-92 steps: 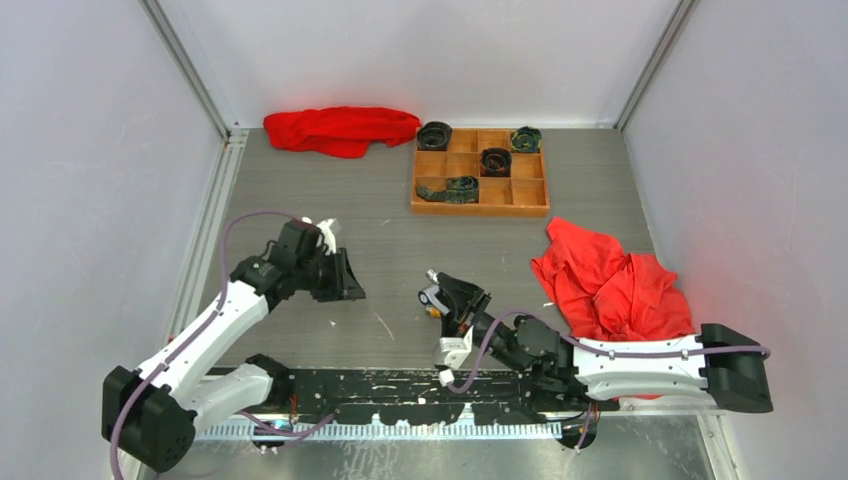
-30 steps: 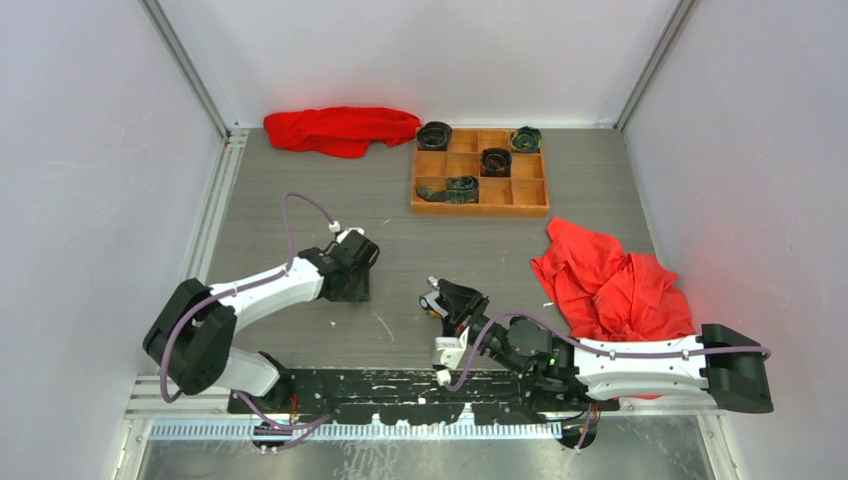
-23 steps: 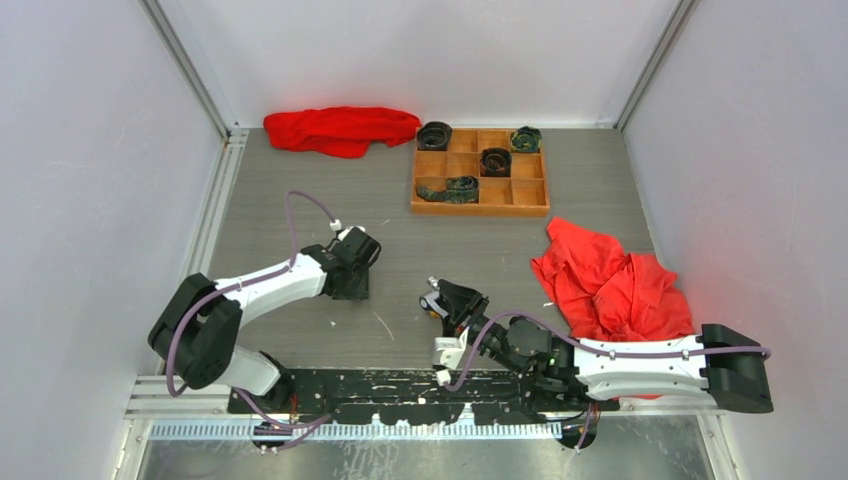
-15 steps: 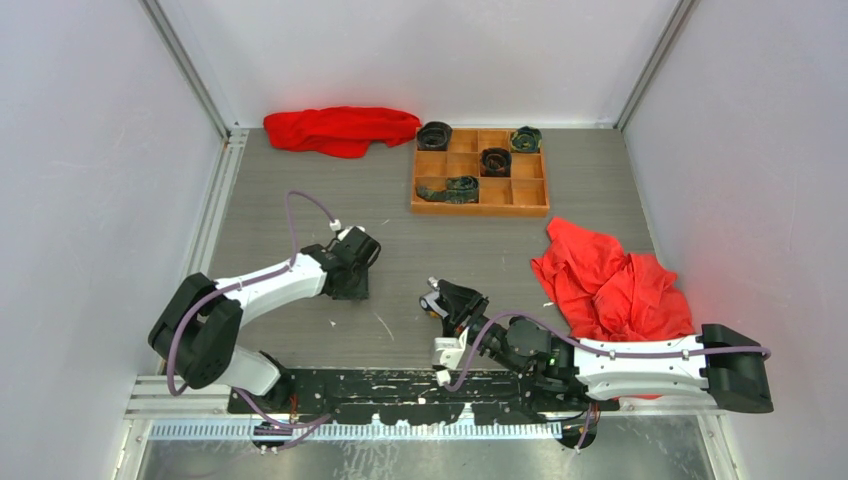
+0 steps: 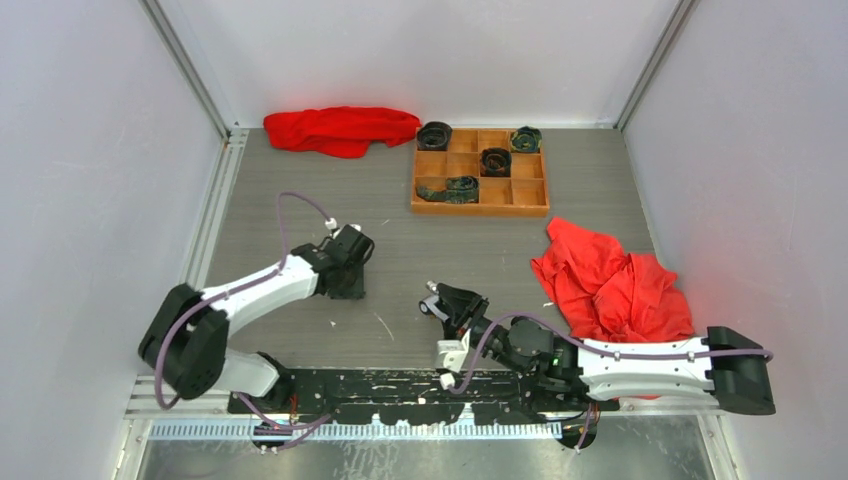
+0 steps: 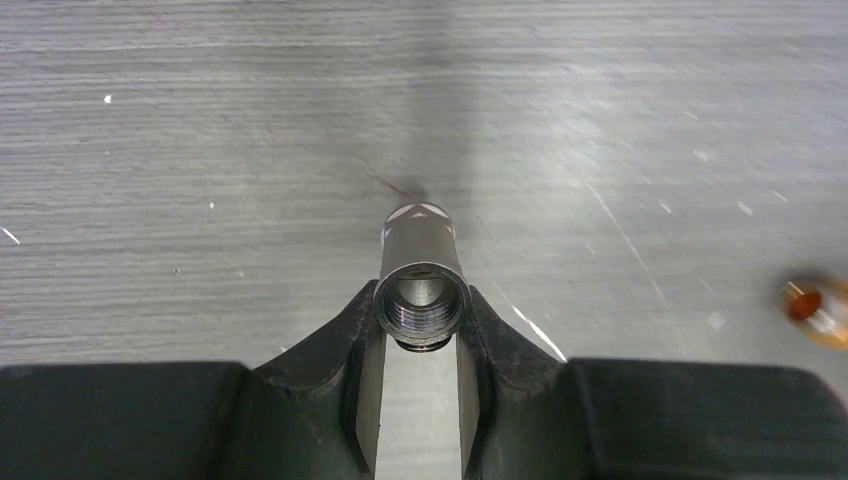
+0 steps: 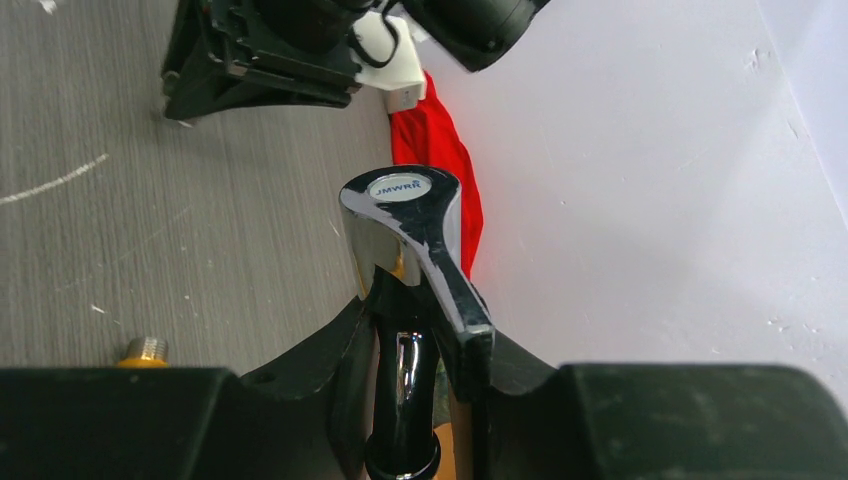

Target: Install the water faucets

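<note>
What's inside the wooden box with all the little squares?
Four dark rolled things sit in the wooden box: back left, back right, middle, and a flatter one front left. Other squares show bare wood. Anything under the rolls is hidden.

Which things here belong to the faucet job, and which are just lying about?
Job: chrome faucet, threaded metal sleeve, brass threaded piece.
Lying about: rear red cloth, right red cloth, wooden compartment tray, dark rolled items.
</note>
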### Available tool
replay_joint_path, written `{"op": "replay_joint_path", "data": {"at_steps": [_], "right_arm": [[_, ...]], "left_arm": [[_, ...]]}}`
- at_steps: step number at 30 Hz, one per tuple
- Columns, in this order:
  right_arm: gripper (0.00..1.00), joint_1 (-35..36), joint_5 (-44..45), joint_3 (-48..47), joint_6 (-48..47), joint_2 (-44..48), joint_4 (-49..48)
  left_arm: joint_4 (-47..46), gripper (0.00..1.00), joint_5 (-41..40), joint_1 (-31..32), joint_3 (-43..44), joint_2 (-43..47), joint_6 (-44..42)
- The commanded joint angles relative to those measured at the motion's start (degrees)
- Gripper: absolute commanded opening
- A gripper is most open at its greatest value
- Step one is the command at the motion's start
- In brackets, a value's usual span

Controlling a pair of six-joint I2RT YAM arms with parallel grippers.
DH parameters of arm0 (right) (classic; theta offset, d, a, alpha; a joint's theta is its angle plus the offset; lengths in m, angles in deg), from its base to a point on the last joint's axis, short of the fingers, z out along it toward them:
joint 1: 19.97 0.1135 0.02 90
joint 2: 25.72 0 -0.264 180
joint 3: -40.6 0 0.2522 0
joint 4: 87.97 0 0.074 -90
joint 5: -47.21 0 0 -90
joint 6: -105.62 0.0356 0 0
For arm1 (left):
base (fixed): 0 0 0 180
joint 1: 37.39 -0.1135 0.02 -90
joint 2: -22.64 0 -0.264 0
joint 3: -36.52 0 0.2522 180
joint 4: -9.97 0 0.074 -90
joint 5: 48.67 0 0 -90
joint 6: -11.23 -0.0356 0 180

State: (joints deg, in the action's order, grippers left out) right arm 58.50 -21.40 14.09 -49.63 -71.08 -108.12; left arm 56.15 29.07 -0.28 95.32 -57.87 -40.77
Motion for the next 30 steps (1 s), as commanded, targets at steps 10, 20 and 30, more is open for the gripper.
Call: {"op": "replay_joint_path", "data": {"at_steps": [10,20,30], "right_arm": [[0.0,-0.1,-15.3,-6.2,0.6,4.0,0.8],[0.0,1.4,-14.6,-4.6,-16.2,-5.6,-16.8],[0.0,4.4,-11.1,-5.8,-32.0,-14.9,-29.9]], "left_arm": [[23.1,0.0,49.5,-20.2,18.7,21.9,-10.8],[0.3,0.0,85.5,-20.3,12.2,23.3,13.1],[-6.4,0.0,92.4,-20.4,7.0,23.9,17.8]]}}
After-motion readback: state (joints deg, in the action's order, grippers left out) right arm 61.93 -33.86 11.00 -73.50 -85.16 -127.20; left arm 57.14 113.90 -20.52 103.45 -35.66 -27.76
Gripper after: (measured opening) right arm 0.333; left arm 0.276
